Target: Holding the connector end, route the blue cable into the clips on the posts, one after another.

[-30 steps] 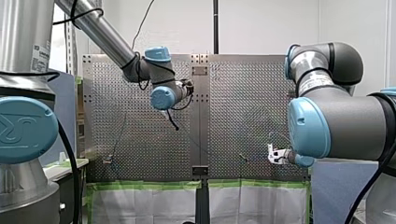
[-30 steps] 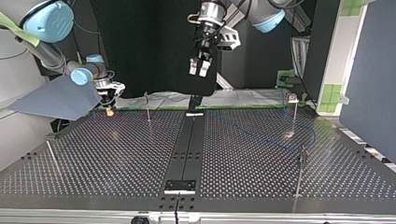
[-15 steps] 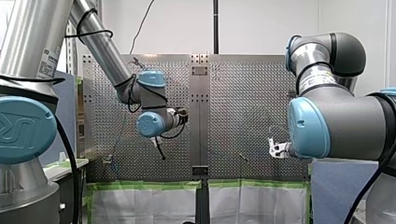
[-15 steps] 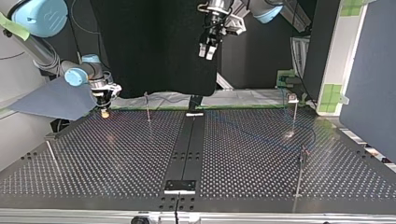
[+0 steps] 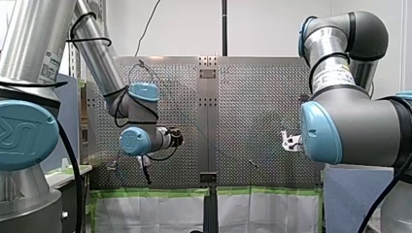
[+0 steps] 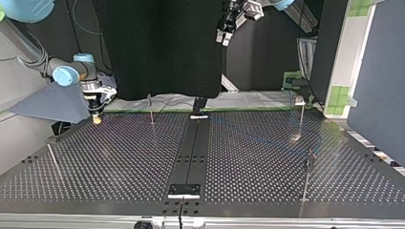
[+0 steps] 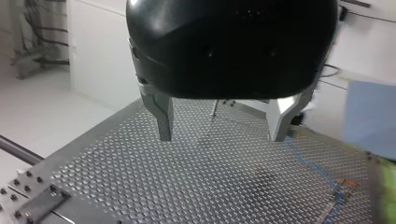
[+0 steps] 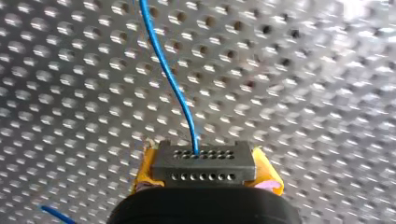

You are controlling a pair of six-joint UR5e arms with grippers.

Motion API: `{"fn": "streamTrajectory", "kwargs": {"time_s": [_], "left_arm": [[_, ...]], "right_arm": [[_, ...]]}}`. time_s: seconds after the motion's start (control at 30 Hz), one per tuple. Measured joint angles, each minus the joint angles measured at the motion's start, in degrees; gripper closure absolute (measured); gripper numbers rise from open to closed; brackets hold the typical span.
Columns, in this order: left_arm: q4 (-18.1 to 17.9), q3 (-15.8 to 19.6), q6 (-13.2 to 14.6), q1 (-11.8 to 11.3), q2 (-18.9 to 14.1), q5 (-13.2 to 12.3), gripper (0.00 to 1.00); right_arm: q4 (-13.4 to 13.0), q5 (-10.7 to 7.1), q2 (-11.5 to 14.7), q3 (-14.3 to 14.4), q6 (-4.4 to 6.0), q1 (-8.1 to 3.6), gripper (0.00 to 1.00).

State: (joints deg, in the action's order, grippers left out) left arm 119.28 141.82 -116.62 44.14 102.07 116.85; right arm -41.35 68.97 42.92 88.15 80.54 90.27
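Currently my right jaws pinch the grey connector (image 8: 204,164) low over the tabletop (image 6: 119,162), blue cable (image 8: 170,79) trailing across it; my left jaws hang wide open, empty. Pulled taut toward a post (image 6: 151,110), the cable could twist the connector loose or skip the clip (image 6: 149,97).

Bright, even room light in the front view: the white back wall (image 5: 272,24) glows, and the perforated metal tabletop (image 5: 252,97) shows no hard shadow. The top view is far dimmer. A black curtain (image 6: 157,43) swallows the upper middle, while the tabletop carries a soft sheen and one pale glint at centre right. In the left wrist view, the left gripper (image 7: 222,136) hangs dark against a washed-out white floor (image 7: 37,107) at frame left, with a faint shadow patch lower right. In the right wrist view the holes sparkle, glare blooms upper right, and the grey connector block (image 8: 204,161) is flatly lit.
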Motion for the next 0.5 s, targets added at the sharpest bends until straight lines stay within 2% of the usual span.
{"fn": "streamTrajectory", "kwargs": {"time_s": [0.13,0.3,0.5], "left_arm": [[0.0,2.2,0.0,0.0,0.0,0.0,0.0],[-0.2,5.1,0.0,0.0,0.0,0.0,0.0],[-0.7,6.2,0.0,0.0,0.0,0.0,0.0]], "right_arm": [[0.2,0.63,2.4,0.6,0.65,-0.04,1.0],[0.3,0.88,5.5,0.8,2.05,0.16,1.0],[0.9,1.96,8.5,1.3,2.96,0.85,1.0]]}}
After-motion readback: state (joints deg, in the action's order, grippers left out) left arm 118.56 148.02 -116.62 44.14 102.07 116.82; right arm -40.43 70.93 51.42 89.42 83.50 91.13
